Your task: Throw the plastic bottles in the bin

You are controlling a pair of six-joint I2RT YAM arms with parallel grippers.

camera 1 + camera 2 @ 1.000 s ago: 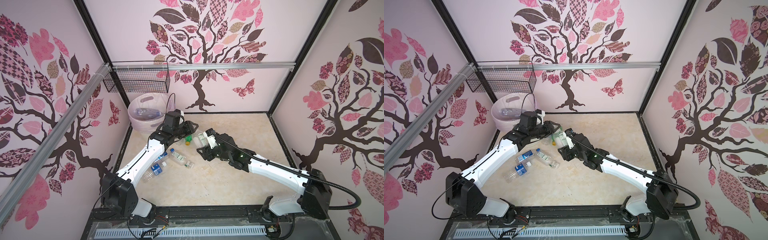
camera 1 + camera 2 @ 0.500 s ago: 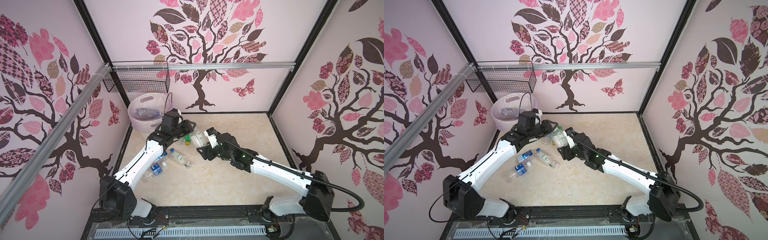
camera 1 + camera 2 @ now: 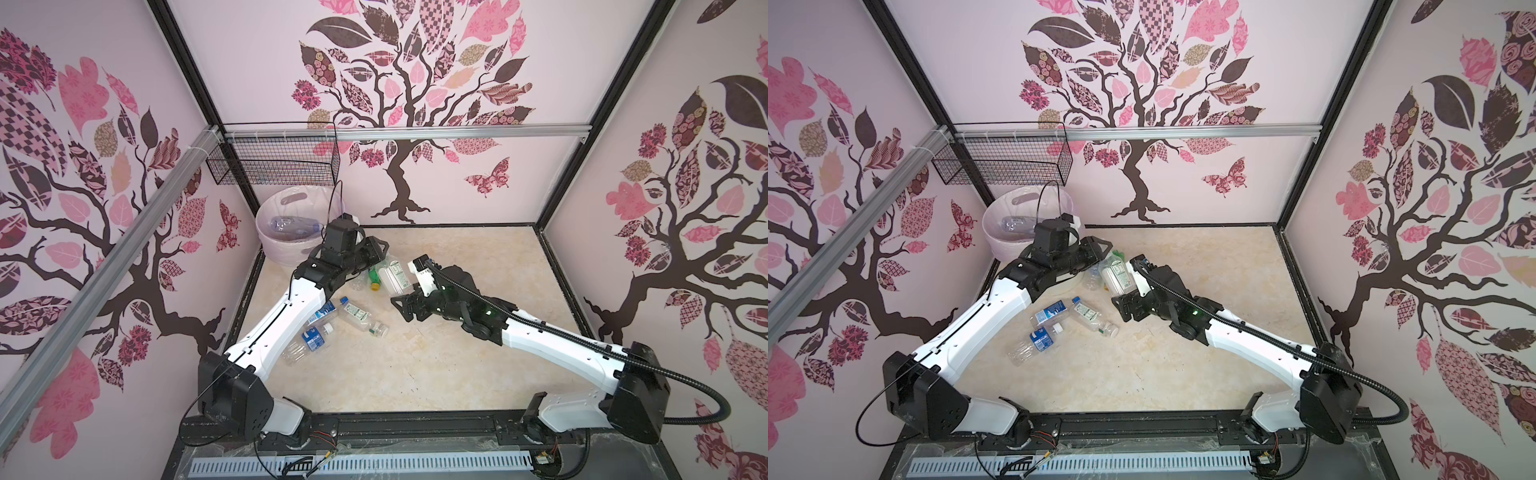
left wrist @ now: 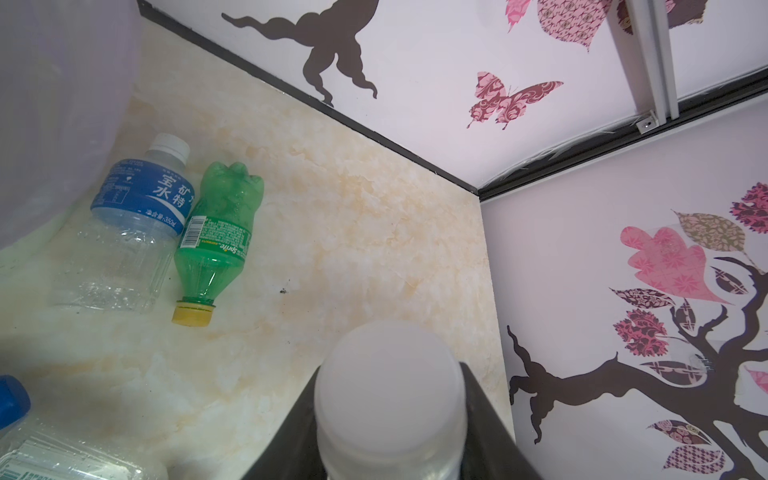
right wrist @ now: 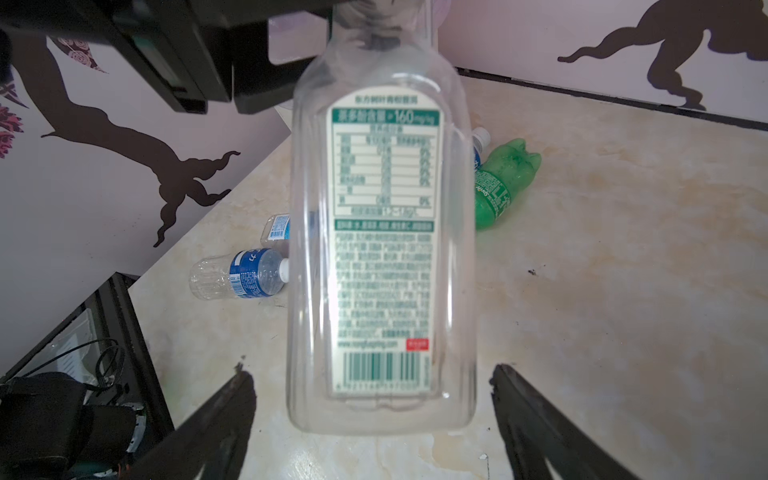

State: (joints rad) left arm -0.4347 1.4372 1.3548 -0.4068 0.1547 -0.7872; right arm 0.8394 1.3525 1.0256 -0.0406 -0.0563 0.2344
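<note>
**Step in hand: transfer of one bottle to the left arm, then disposal.**

The left gripper (image 3: 377, 258) grips the clear bottle (image 5: 382, 249) at its neck. In the left wrist view, the white cap (image 4: 390, 386) sits between the jaws. The right gripper (image 5: 372, 372) has its jaws wide, one on each side of the bottle's base and apart from it. The left arm alone appears to carry the load.

**Position.** In both top views, the bottle hangs between the two grippers, near the middle of the surface (image 3: 457, 357) and apparently off it. It is to the right of the bin (image 3: 277, 249).

**Orientation.** The long axis runs from far-left to near-right. The cap end points toward the left gripper and the bin. The base points toward the right gripper. The green-white label faces the right wrist camera.

**Procedure.**
1. Back the right arm away along the bottle's axis, jaws wide, so neither jaw clips the base.
2. Hold the neck grip firm. The body overhangs the jaws and is likely to swing.
3. Raise the bottle before moving left, clear of the green bottle (image 4: 220, 232) and the blue-label bottle (image 4: 137, 216) lying just beside it.
4. Carry the base over the bin rim first, then open the jaws above the liner, where other bottles (image 3: 293, 226) already lie.
</note>
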